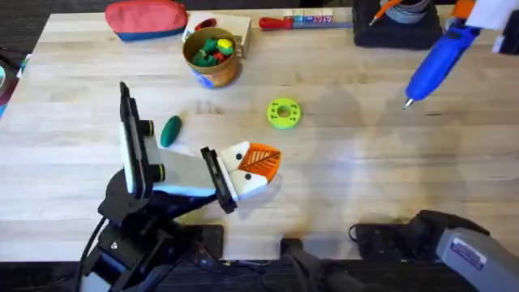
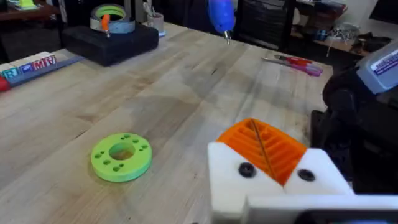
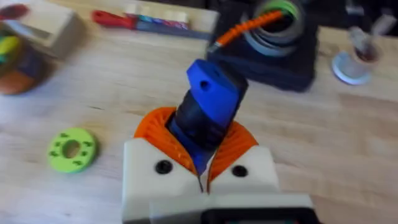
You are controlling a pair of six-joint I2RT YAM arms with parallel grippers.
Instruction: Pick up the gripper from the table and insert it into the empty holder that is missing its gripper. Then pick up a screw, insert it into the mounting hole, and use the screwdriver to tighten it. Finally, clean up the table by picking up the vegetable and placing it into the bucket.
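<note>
Two jobs look open to me: the screwdriving bit and the cleanup; the right gripper (image 3: 199,140) is clamped tight on the thick bright blue cylindrical handle of the screwdriver (image 1: 438,58), holding it up over the far right of the table with the tip angled down. The left gripper (image 1: 263,158) hovers low near the middle, its white fingers with orange ribbed pads pressed together on nothing. My guess is the tightening step is what's in hand.

The small dark green oval toy vegetable (image 1: 170,130) lies on the wood beside the left arm, not yet in the round yellow-rimmed bucket (image 1: 217,77) at the far side; so next I'd say that needs an open grasp and a short carry.

Surface is a pale wooden table (image 1: 365,162); a yellow-green round ring (image 1: 283,113) sits mid-table, a red zip pouch (image 1: 146,18) and red-handled tool (image 1: 280,23) along the back; dark cluttered shelving behind.
</note>
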